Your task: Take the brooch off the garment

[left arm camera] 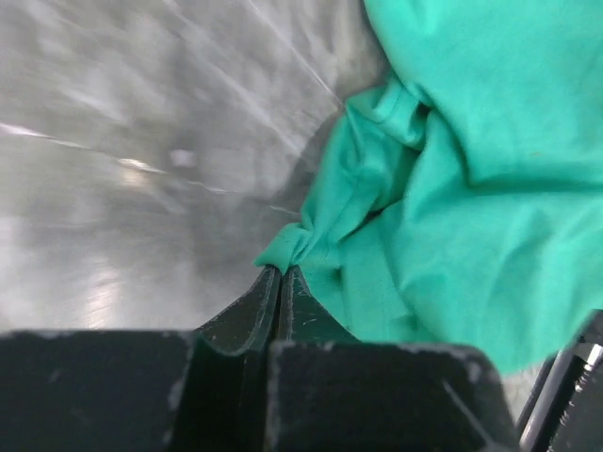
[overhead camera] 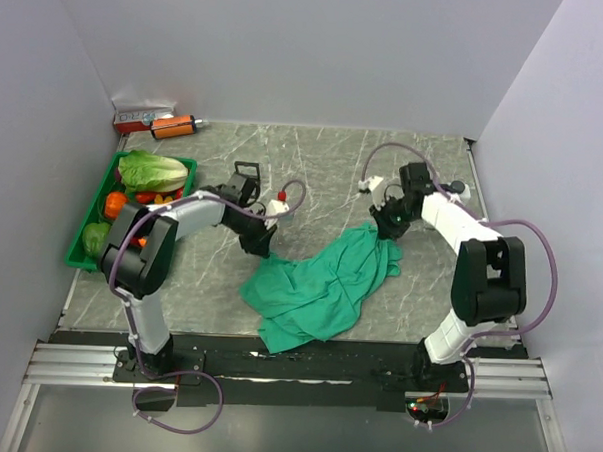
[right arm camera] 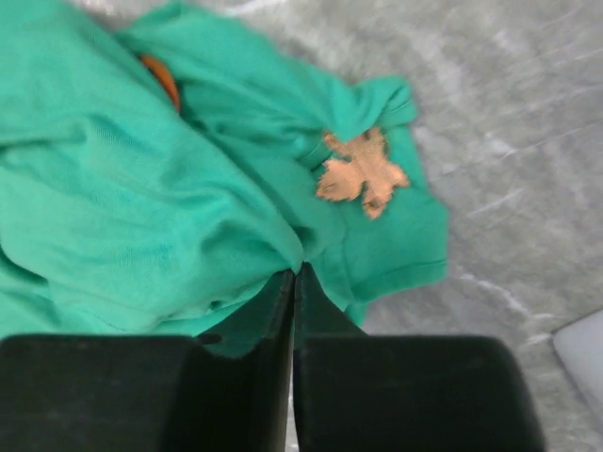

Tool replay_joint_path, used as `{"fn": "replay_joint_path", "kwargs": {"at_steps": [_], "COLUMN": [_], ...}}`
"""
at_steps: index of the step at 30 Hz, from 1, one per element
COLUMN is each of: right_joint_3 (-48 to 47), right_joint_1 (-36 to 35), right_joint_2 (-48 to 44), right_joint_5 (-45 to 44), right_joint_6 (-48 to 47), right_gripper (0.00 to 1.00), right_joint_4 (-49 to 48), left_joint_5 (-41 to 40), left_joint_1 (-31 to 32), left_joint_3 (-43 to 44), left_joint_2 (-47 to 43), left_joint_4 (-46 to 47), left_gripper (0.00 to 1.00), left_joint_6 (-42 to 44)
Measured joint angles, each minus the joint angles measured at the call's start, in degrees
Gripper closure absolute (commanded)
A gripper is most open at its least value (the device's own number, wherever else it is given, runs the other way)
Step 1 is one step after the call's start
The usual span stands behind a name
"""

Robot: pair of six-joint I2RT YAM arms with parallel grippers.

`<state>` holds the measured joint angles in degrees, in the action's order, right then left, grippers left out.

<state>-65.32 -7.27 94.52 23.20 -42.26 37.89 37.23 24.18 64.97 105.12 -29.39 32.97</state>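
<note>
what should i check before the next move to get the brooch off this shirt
1. Brooch exposed: ok, it lies on top of the garment in the right wrist view.
2. Left gripper anchoring the garment: ok, shut on a corner fold.
3. Right gripper free to take the brooch: not ok, shut on the garment, apart from the brooch.
4. Pin unfastened: cannot tell.
5. Fabric flat around the brooch: not ok, bunched and wrinkled.

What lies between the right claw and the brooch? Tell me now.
Only the shirt: in the right wrist view, a wrinkled fold of it runs from the right claw, shut on the cloth, to the brooch.
</note>
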Motion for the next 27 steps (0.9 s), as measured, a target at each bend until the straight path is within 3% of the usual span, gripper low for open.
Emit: {"fn": "replay_joint_path", "kwargs": {"at_steps": [5, 10, 13, 17, 23, 27], "right_joint_3": [-17.7, -43.2, -49.9, -43.6, -19.8, -4.8], "right_joint_1": [0.1, 1.2, 1.6, 1.8, -0.2, -8.4], "right_joint_2": [4.8, 7.7, 6.2, -1.1, -19.3, -32.8], "right_joint_5": [-0.1, 0.1, 0.3, 0.7, 0.5, -0.2], "right_joint_6": [2.3, 3.9, 4.1, 3.6, -0.5, -4.1], "right_gripper": [1.00, 1.00, 1.00, 1.00, 1.00, 1.00], "right_joint_4": [4.6, 4.2, 2.8, 2.3, 5.8, 10.7], "left_joint_5": [1.5, 2.9, 2.9, 3.4, 2.9, -0.7], "left_joint_1": [-5.7, -17.4, -21.7, -21.0, -19.9, -19.9], "left_joint_3": [15.3, 44.1, 55.8, 55.7, 38.6, 28.1], "left_joint_2": [-0.1, -0.1, -2.1, -10.8, -28.2, -35.4], "left_joint_4": [-9.8, -12.6, -12.2, -14.4, -22.4, -29.8], "left_gripper": [0.99, 0.99, 0.99, 0.99, 0.99, 0.99], "left_joint_6": [0.6, -1.8, -2.7, -2.8, -1.3, 3.8]}}
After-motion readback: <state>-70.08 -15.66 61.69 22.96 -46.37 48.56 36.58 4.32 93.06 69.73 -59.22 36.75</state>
